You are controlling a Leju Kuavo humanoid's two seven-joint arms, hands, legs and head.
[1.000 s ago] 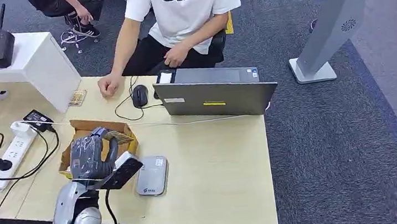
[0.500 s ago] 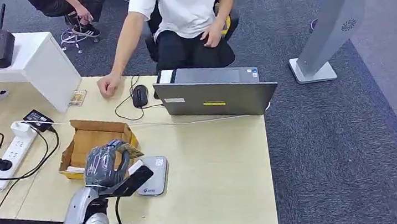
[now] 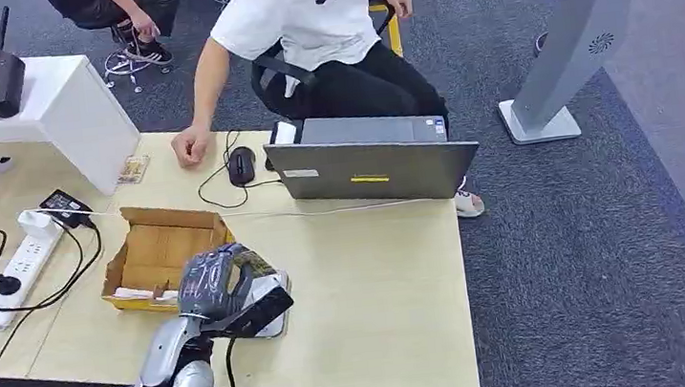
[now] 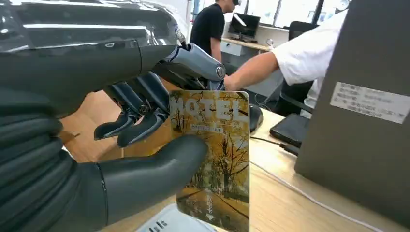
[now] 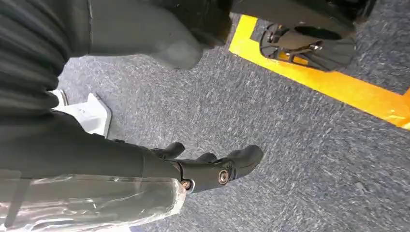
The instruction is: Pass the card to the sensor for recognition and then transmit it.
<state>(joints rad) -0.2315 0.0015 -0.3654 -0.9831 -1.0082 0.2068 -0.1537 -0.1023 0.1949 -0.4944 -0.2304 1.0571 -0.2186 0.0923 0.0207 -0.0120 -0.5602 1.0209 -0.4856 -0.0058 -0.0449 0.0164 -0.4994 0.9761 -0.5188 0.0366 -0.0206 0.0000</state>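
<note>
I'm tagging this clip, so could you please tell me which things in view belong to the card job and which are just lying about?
Job:
- hotel card, pinched in the left hand
- grey card sensor on the table, under that hand
- cardboard box with more cards

Lying about:
- laptop
- mouse
- power strip
- white box
- right hand, hanging over carpet

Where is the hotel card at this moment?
In the left wrist view the card is pinched by the left hand; the head view puts that hand over the grey sensor, beside the cardboard box.
</note>
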